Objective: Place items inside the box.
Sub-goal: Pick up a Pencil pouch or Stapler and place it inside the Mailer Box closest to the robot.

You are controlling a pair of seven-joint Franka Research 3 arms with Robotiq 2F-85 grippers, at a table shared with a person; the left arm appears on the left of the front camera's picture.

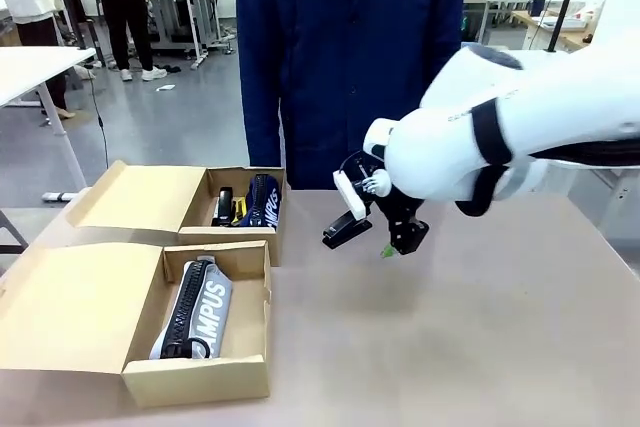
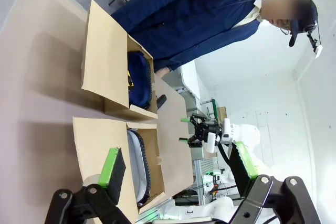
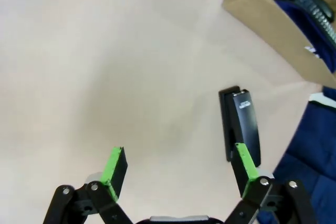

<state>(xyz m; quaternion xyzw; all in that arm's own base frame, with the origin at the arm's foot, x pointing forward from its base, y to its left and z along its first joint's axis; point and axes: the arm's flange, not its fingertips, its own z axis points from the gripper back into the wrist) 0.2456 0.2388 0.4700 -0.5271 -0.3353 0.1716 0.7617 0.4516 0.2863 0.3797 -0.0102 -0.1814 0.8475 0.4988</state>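
Near box (image 1: 200, 383) holds grey CAMPUS case (image 1: 202, 307) — far box (image 1: 232, 238), navy case (image 1: 263, 199).

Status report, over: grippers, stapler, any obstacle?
Left gripper open, empty. Right gripper open, hovering beside stapler. Stapler flat on table, outside boxes. No obstacle seen between.

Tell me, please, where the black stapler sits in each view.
Front view: black stapler at centre, on the table, right of the far cardboard box.
Left wrist view: small dark shape at centre, past that box's corner.
Right wrist view: lower right; box at top right.
Shared landmark: that box.
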